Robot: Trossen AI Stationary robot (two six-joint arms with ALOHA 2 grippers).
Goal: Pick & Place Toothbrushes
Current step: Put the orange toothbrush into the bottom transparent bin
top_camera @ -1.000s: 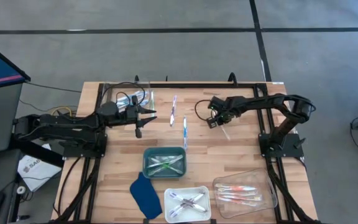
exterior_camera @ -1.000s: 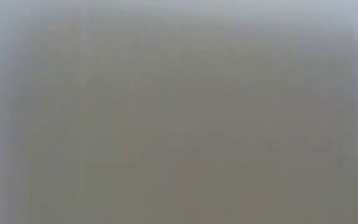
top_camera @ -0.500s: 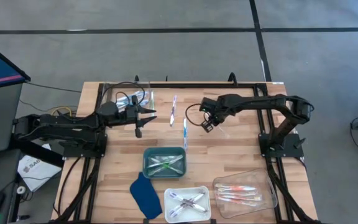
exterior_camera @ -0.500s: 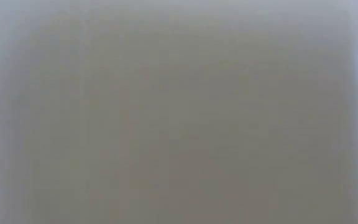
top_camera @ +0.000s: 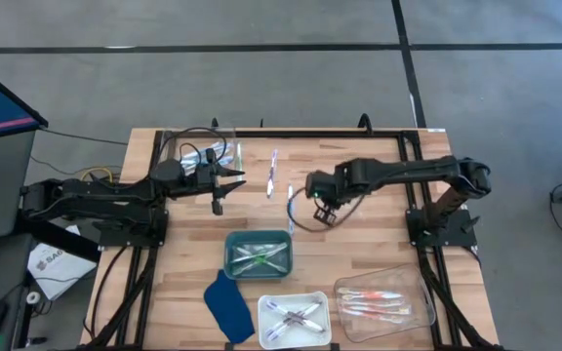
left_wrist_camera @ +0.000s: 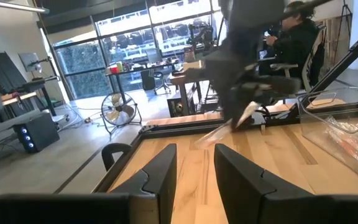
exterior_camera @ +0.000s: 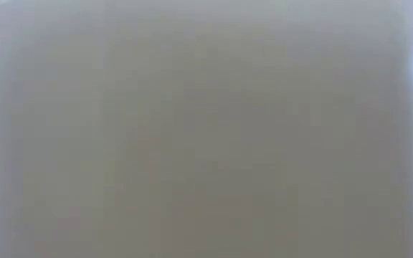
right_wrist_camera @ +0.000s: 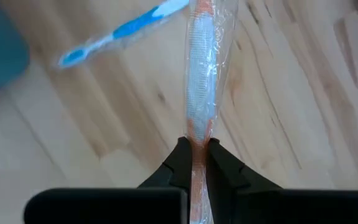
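Right hand (right_wrist_camera: 194, 151) clenched on an apparently wrapped orange toothbrush (right_wrist_camera: 201, 93), sticking forward.

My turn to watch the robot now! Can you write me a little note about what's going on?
Right gripper: fingers shut on a wrapped orange toothbrush, mid-table.
Left gripper: empty, waiting by the clear bin at the table's far left.
Done so far: brushes lie sorted in the teal tray, white tray and clear tray.
Left: a blue, a purple and a green toothbrush loose on the table, plus some in the bin.
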